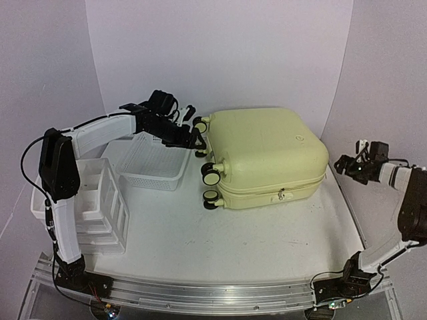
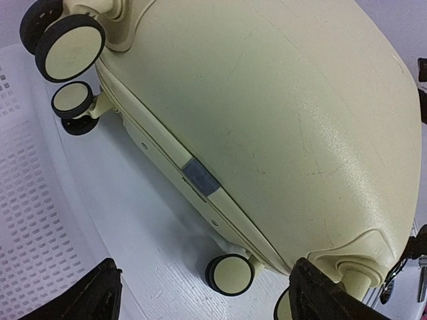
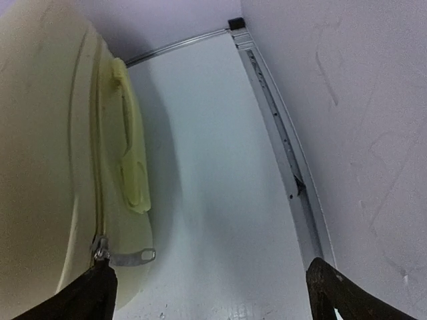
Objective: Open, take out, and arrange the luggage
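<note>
Right tool (image 1: pixel 349 164) is wide open and holds nothing; left tool (image 1: pixel 193 130) too. Pinch the zipper pull (image 3: pixel 130 255) tight, then slide along the seam slowly. The yellow suitcase (image 1: pixel 267 153) lies flat on the counter (image 1: pixel 200 227), long side going left to right, wheels (image 1: pixel 210 175) toward the left tool.

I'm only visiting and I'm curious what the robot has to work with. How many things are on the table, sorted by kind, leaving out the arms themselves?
suitcase, pale yellow, lying closed on its side: 1
mesh basket, white: 1
drawer organizer, white: 1
Total: 3
</note>
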You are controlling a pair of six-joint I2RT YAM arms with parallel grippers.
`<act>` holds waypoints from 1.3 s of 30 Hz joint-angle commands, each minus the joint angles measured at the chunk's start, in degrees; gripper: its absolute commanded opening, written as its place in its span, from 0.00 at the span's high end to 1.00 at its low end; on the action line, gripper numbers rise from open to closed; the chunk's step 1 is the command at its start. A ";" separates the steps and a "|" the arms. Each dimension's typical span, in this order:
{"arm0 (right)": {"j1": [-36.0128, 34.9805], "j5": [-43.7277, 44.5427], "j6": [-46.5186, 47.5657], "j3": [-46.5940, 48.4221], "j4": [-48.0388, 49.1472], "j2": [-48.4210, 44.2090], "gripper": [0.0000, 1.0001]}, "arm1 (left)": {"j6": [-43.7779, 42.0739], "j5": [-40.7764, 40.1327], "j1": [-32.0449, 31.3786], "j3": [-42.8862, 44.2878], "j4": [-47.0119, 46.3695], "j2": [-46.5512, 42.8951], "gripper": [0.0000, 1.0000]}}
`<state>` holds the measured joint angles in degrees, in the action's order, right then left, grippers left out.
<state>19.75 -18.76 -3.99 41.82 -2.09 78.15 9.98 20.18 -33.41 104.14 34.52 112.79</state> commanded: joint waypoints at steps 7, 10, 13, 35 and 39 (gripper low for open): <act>-3.02 -1.12 -12.31 36.15 -21.93 24.97 0.02 | 7.08 -2.53 0.41 6.92 -0.97 4.90 0.30; -4.85 -4.10 -13.48 41.05 -22.16 29.17 0.02 | 7.75 -4.52 0.45 8.97 -1.06 7.13 0.38; -6.81 -6.90 -13.14 44.26 -22.52 31.02 0.02 | 7.72 -3.68 0.36 11.37 -1.20 9.38 0.39; -15.30 1.62 22.09 -2.11 -20.54 -16.81 0.03 | -7.19 -4.06 1.47 19.84 0.37 15.01 0.33; -9.73 -3.76 20.66 -4.81 -20.40 -18.04 0.03 | -5.87 -2.83 2.39 17.28 0.37 12.67 0.30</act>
<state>5.69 -20.32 8.43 39.03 -20.43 61.91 4.45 12.47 -30.30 123.07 36.36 130.96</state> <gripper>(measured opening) 0.964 0.687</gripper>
